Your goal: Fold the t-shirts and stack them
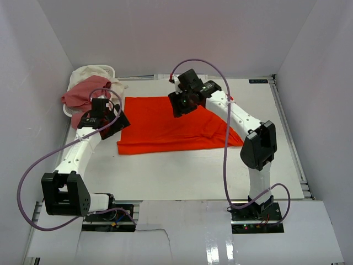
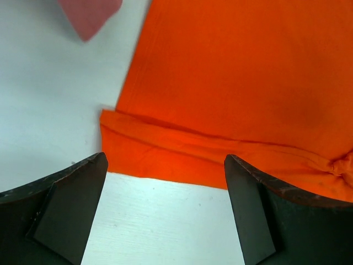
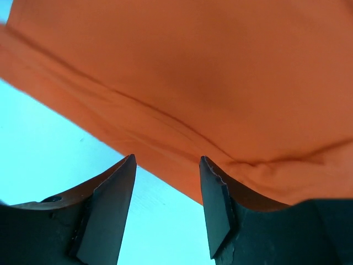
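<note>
From above, the orange-red t-shirt (image 1: 165, 124) is being seen spread flat on the table (image 1: 165, 176), with the left gripper (image 1: 116, 126) at its left edge and the right gripper (image 1: 179, 107) over its far edge. In the left wrist view, the jaws are being held wide (nothing between them) above the shirt's folded edge. In the right wrist view, the jaws are being held partly apart, empty, over the shirt.

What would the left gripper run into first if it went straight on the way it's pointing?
Most likely the folded edge of the orange-red t-shirt, which lies directly ahead of the open left gripper. Depth is unclear, so it might touch the table just short of it.
</note>
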`<state>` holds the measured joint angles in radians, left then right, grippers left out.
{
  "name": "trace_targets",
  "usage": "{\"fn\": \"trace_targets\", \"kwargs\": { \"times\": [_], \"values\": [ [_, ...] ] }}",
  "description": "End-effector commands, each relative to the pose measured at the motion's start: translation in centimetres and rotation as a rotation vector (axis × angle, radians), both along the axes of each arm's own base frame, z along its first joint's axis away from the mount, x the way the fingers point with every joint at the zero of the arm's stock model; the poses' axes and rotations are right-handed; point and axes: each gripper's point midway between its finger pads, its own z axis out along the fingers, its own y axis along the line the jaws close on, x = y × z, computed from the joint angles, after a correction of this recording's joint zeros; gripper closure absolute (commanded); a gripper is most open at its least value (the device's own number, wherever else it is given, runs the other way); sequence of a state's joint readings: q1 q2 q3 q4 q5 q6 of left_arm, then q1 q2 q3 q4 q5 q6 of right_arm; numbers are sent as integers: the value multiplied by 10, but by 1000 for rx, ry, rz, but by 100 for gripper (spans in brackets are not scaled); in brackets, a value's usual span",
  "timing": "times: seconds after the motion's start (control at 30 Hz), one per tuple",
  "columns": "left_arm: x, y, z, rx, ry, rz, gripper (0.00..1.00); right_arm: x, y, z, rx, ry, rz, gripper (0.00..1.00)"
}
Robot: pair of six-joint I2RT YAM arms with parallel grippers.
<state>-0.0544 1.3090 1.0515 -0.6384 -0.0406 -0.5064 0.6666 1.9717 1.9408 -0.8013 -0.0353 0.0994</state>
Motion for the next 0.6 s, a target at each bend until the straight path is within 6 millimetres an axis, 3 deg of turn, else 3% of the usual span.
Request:
{"fn": "trace_targets", "kwargs": {
  "times": [0.0,0.17,0.3,0.37,0.4,0.57],
  "values": [
    [-15,-10,-2,-104,-12,56,2,-4,19,-13,40,47,104,43],
    [-15,-25,-1,-223,-57,72,2,-2,11,-36,-23,61,86,41],
    [-10,-49,-2,-310,-55,-35,2,3,-26,-57,-106,91,-31,43],
    [-6,-56,-9,-297,-28,-84,2,4,-47,-56,-133,91,-119,43],
    [-5,-59,-10,-283,-21,-109,2,-1,-64,-60,-168,96,-178,44],
    [-7,-74,-27,-244,30,-139,2,-29,-100,-77,-239,128,-304,44]
  ]
}}
